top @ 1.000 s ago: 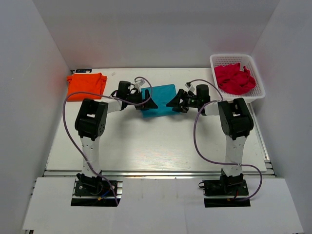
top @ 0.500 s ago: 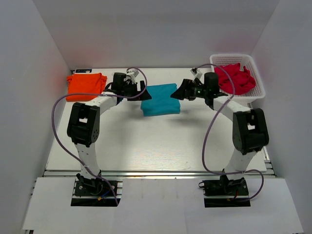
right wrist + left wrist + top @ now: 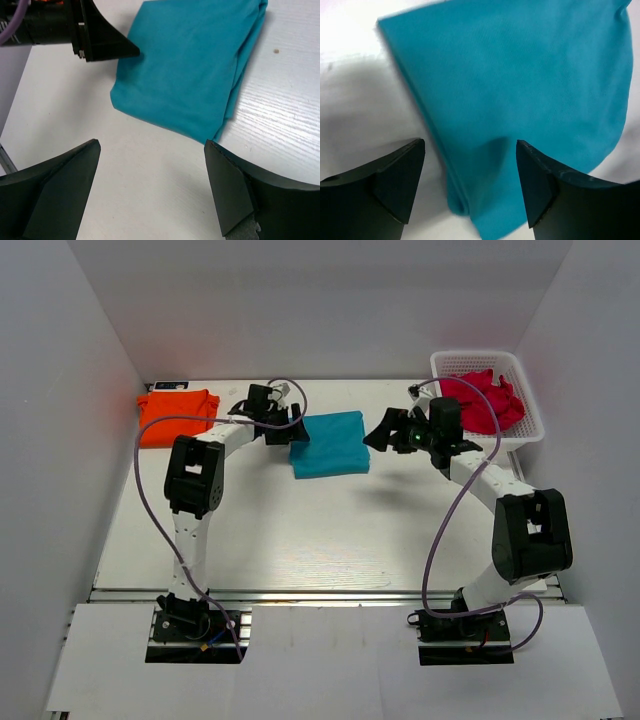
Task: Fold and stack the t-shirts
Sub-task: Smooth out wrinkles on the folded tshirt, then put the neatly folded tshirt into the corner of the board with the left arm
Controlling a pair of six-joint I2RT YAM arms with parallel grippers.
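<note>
Teal t-shirt (image 3: 328,443): folded to a compact rectangle, lying flat at the far middle of the table (image 3: 300,530), with layered edges visible along one side in the right wrist view; it appears fully folded and not yet stacked. Orange t-shirt (image 3: 177,415): folded, at the far left corner, well apart from the teal one; judged to be the base of the stack, since it lies squared off and alone. Left gripper (image 3: 470,145): set low at the left edge of the teal shirt, jaws apart, with the cloth's edge running between the two fingers but no pinch made; probably placed there to take all the layers in one bite on the side nearest the orange shirt. Right gripper (image 3: 385,430): raised just right of the teal shirt and clear of it, jaws spread wide with nothing between them; it seems to be standing off to leave the cloth free. White basket (image 3: 476,355): at the far right corner, holding crumpled red garments (image 3: 482,400), evidently work still to come. Likely next step: carry the teal shirt leftward onto the orange one; the risk is the fold falling open if only the upper layers are caught.
</note>
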